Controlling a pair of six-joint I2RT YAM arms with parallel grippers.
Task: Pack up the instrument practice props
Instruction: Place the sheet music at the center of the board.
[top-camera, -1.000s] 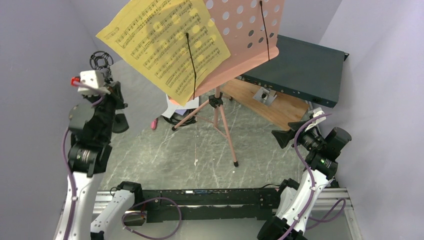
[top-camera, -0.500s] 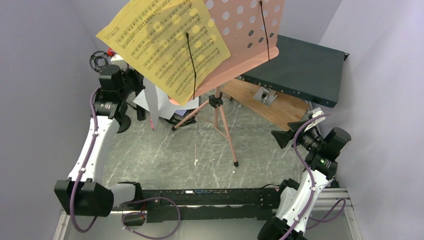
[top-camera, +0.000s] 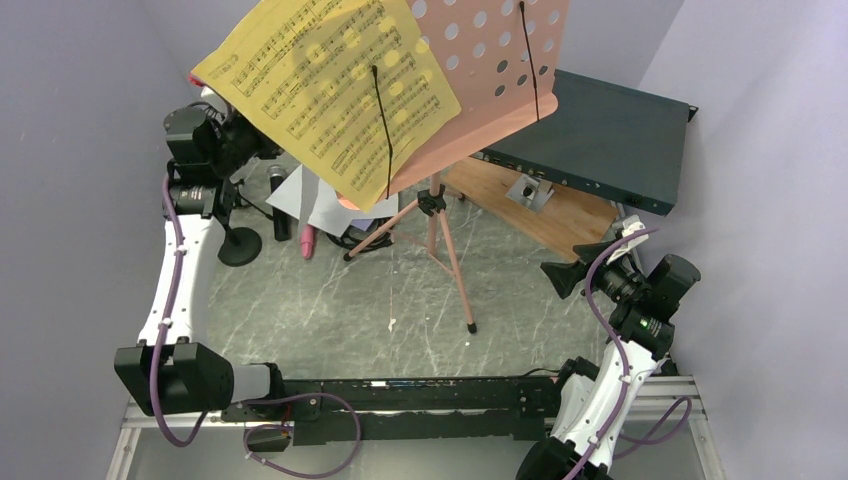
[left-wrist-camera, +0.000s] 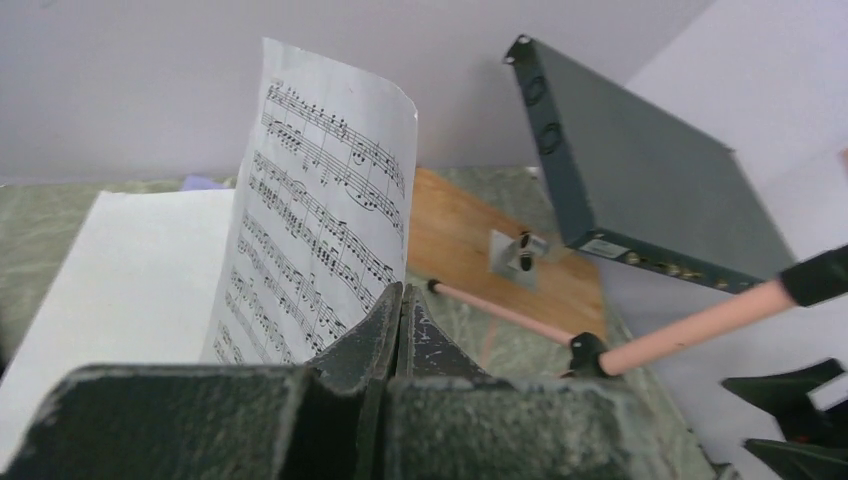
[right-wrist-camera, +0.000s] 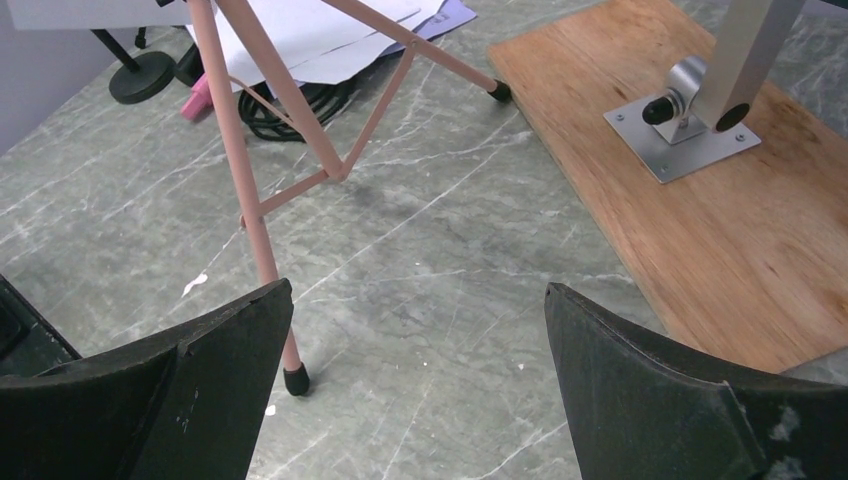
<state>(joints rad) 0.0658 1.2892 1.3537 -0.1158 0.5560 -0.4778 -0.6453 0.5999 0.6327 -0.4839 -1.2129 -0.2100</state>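
One white sheet-music page (left-wrist-camera: 320, 220), printed staves

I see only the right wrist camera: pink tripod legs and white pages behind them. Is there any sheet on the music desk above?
Observer: Yes, one yellow sheet-music page rests on the pink music desk.
Operator: What does the left gripper do?
Observer: It is shut, and a white sheet-music page stands up from its fingertips, apparently pinched.
Operator: What is beyond the wooden board?
Observer: A dark teal rack box, tilted over its far edge.
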